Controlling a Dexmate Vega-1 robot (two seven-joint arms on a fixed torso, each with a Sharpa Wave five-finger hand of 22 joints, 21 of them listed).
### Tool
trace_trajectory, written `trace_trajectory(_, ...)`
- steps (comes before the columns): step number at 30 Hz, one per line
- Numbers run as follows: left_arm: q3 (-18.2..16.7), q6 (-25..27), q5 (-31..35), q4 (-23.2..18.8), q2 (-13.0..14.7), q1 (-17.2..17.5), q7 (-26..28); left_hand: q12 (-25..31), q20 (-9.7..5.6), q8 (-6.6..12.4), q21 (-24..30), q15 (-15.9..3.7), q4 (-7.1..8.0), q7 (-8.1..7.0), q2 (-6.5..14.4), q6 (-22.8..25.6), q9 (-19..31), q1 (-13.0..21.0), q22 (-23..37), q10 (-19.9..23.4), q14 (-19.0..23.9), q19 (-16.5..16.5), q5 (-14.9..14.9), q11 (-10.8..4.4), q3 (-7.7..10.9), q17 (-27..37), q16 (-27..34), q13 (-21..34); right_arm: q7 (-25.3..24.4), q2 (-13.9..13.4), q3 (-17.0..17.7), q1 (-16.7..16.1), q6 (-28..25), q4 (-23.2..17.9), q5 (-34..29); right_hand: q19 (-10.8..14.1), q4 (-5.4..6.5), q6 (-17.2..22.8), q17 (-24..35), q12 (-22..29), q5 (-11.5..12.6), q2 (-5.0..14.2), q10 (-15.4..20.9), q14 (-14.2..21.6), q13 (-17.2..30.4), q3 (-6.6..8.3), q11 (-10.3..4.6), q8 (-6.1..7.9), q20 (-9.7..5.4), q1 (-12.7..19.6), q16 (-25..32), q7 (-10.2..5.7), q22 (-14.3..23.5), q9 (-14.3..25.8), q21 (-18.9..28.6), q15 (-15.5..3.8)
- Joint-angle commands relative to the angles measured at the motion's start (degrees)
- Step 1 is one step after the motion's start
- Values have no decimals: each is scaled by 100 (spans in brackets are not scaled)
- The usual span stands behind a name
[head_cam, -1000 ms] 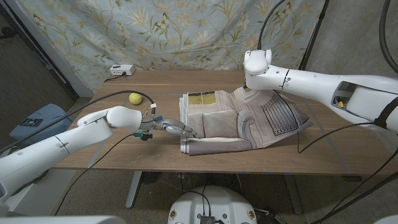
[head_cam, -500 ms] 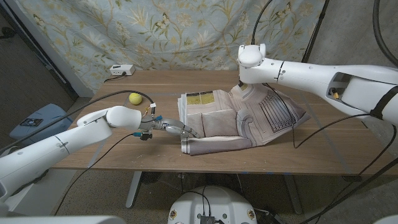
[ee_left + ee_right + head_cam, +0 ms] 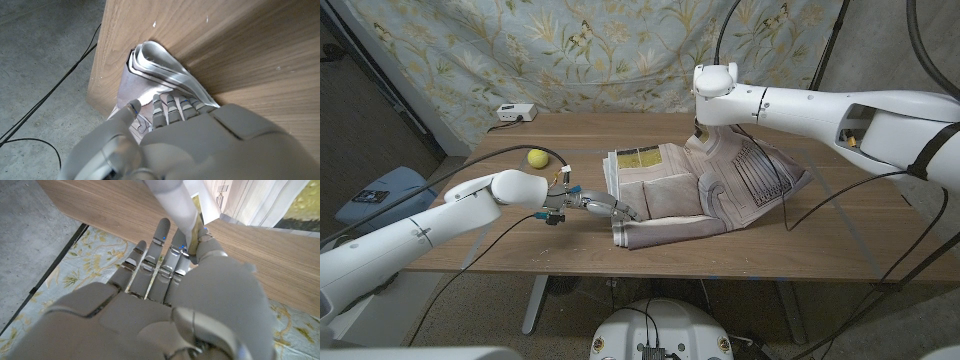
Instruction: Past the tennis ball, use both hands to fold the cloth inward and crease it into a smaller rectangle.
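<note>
Left hand (image 3: 603, 205) presses its fingers on the folded cloth (image 3: 705, 190) at mid-table, nearer than the tennis ball (image 3: 536, 157), while the right hand (image 3: 175, 265), largely hidden behind its arm, pinches a lifted fold; no legible writing.

Your left hand (image 3: 603, 206) sits low, arm stretched out from the near left, fingers (image 3: 172, 107) pressed down on the cloth (image 3: 695, 190) edge. Your right hand (image 3: 172, 270) is raised on a long reach across, pinching a fold of that cloth between thumb and fingers.
</note>
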Motion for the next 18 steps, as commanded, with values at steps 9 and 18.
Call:
trace_trajectory(9,44,-210,123,103,-5,-67,-30,-10,47,2,21,-32,-37,0,40,6,18,47,20,5,-13,7,-3,-8,20,22,-8,18,-323,214,-96,280,87,91,451,86,-5,17,45,28,34,22,10,87,22,-32,54,8,-33,80,-32,90,15,30,22,-588)
trace_trajectory(18,137,-705,850,159,26,-243,-56,-7,26,3,10,-59,-43,-28,32,6,18,43,20,12,-33,-23,-6,-58,11,25,-13,17,-448,208,-75,308,14,41,615,98,-4,6,59,35,28,30,8,95,34,-47,76,2,-8,94,-51,113,15,40,20,-584)
